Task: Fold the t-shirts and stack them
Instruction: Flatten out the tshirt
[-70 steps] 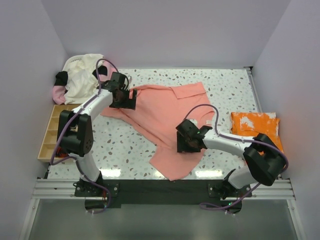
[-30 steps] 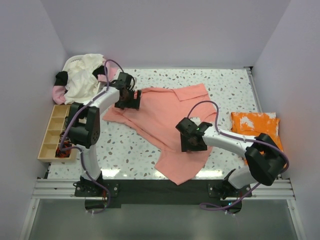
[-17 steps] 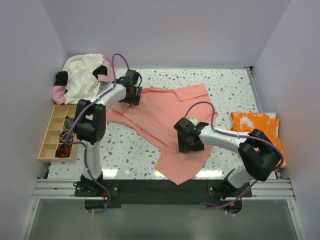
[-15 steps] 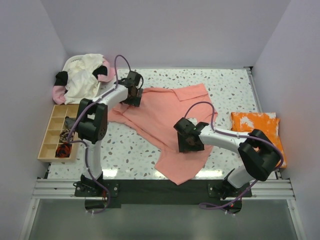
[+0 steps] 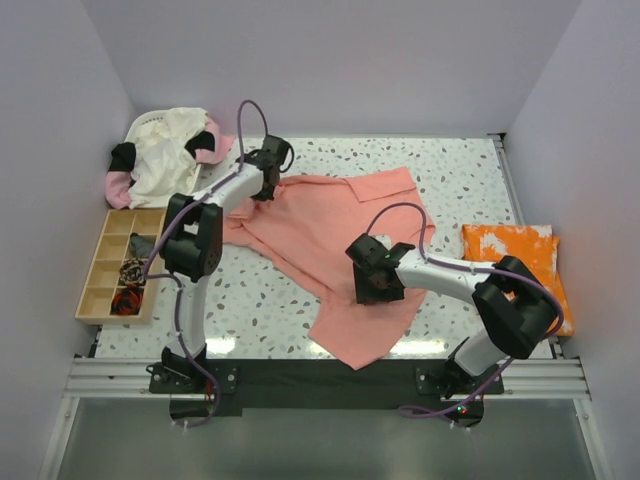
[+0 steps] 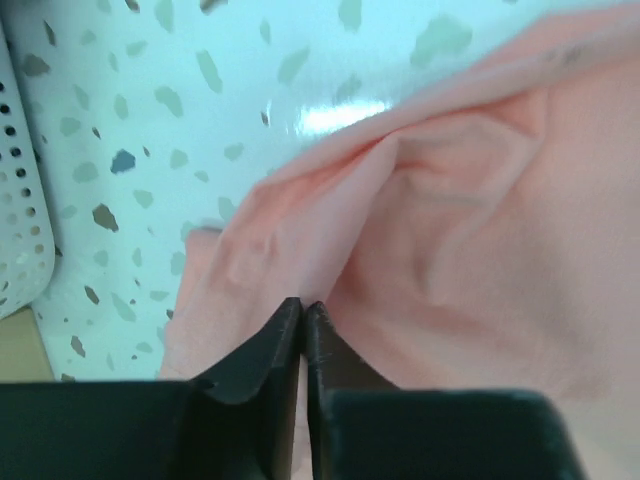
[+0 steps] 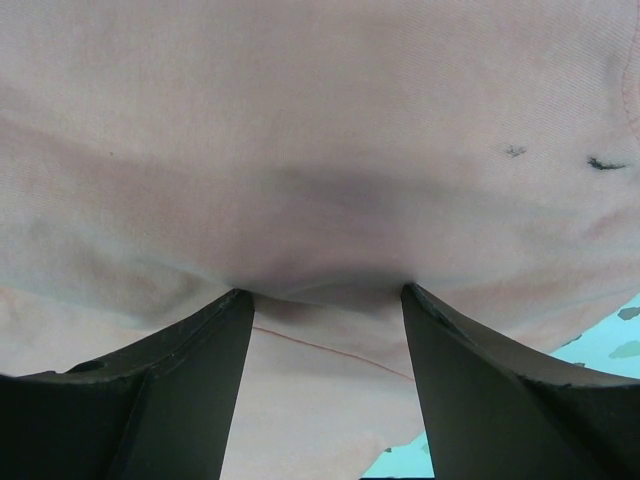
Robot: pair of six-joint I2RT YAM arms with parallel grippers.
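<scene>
Jaws of the left gripper (image 6: 302, 312) met on a fold of the salmon-pink t-shirt (image 5: 318, 215) near the far-left corner. The right gripper (image 7: 325, 300), spread wide and grasping nothing, pressed the shirt at the centre of the bench (image 5: 450, 170). The orange t-shirt (image 5: 510, 250) lay folded at the right edge.

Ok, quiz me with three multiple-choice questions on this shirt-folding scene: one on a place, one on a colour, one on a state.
1. Where is the folded orange t-shirt? A far left; B right side of the table; C table centre.
2. Which colour is the spread-out t-shirt? A blue; B green; C salmon-pink.
3. The left pincer is: A wide open; B shut on the spread-out t-shirt; C out of view.
Answers: B, the top view shows it there; C, plainly salmon-pink; B, it pinches a cloth fold.
</scene>
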